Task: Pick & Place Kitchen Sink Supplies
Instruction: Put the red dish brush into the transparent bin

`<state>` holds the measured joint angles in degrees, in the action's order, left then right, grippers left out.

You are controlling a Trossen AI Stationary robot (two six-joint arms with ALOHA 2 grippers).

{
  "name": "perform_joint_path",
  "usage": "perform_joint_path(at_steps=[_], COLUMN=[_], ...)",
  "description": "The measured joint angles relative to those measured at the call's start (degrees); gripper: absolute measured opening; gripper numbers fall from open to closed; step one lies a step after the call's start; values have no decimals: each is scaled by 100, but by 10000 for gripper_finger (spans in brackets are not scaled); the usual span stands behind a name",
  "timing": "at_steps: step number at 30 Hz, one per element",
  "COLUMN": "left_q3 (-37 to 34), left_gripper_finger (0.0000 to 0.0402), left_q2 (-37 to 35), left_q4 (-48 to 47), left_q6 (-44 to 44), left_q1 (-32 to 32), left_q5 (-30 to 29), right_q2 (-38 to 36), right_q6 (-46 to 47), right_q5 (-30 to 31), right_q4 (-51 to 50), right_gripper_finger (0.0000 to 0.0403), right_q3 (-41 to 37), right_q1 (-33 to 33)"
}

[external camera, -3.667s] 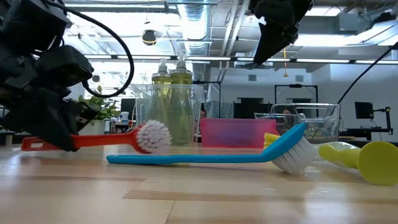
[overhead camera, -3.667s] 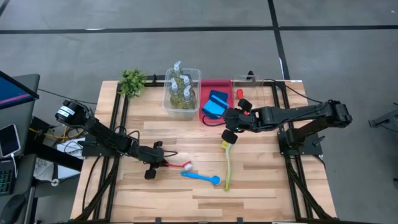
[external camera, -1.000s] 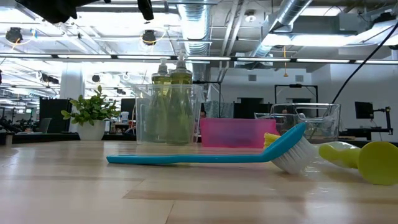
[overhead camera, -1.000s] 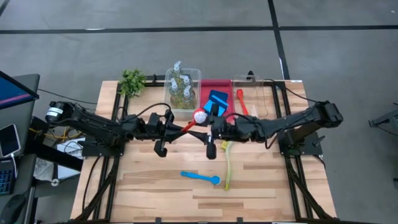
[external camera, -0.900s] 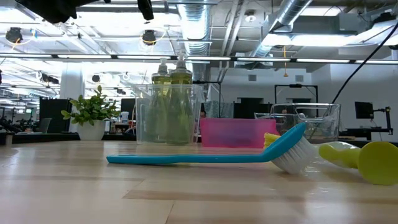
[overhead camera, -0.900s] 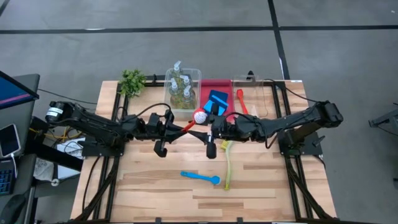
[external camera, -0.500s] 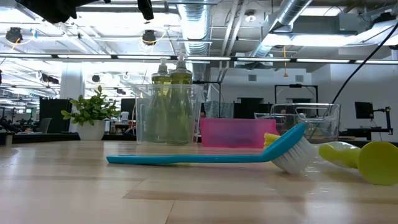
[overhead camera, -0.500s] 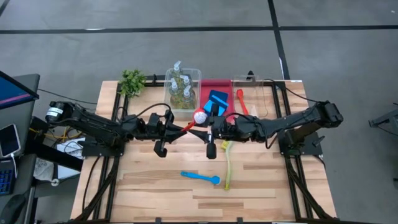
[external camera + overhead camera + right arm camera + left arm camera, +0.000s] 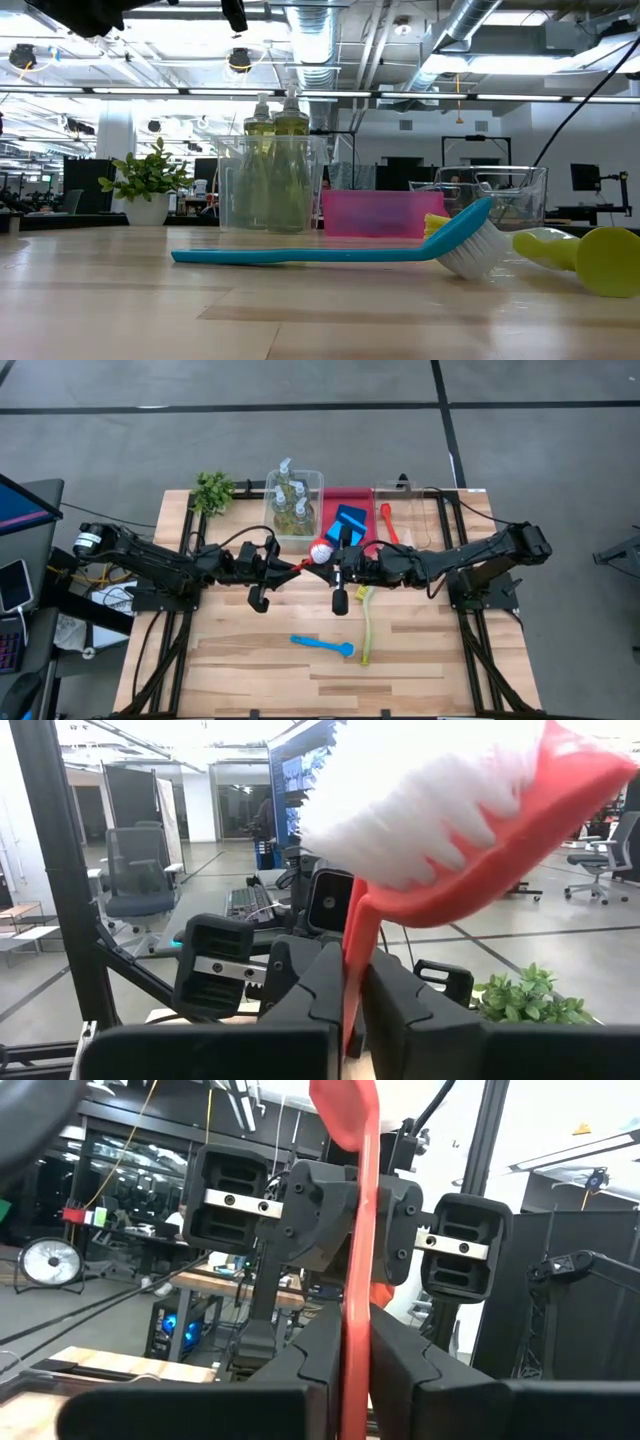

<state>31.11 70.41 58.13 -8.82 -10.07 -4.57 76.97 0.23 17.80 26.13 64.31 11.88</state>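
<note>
Table: left gripper and right gripper meet mid-table, both clenched on the red brush held in the air. Against half a second ago its head sits slightly lower-left; handover under way, release pending. Counts: four soap bottles in the clear tub; two blue sponges on the red tray; four brushes, namely held red, second red, blue brush, yellow-green brush.

we see a robotics lab in an open office; exposed ceiling ducts, office chairs, monitors behind a wooden surface on grey concrete
</note>
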Motion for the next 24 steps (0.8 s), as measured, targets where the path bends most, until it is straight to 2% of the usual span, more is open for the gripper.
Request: perform_joint_path(at_steps=[7, 24], left_q3=[0, 0], left_gripper_finger=[30, 50], left_q2=[0, 0], left_q4=[0, -10], left_q6=[-1, -69], left_q1=[0, 0], left_q5=[-3, -27], right_q2=[0, 0], right_q6=[0, -45], right_q5=[2, 19], right_q4=[-4, -13], right_gripper_finger=[9, 9], right_q3=[0, 0], right_q1=[-2, -4])
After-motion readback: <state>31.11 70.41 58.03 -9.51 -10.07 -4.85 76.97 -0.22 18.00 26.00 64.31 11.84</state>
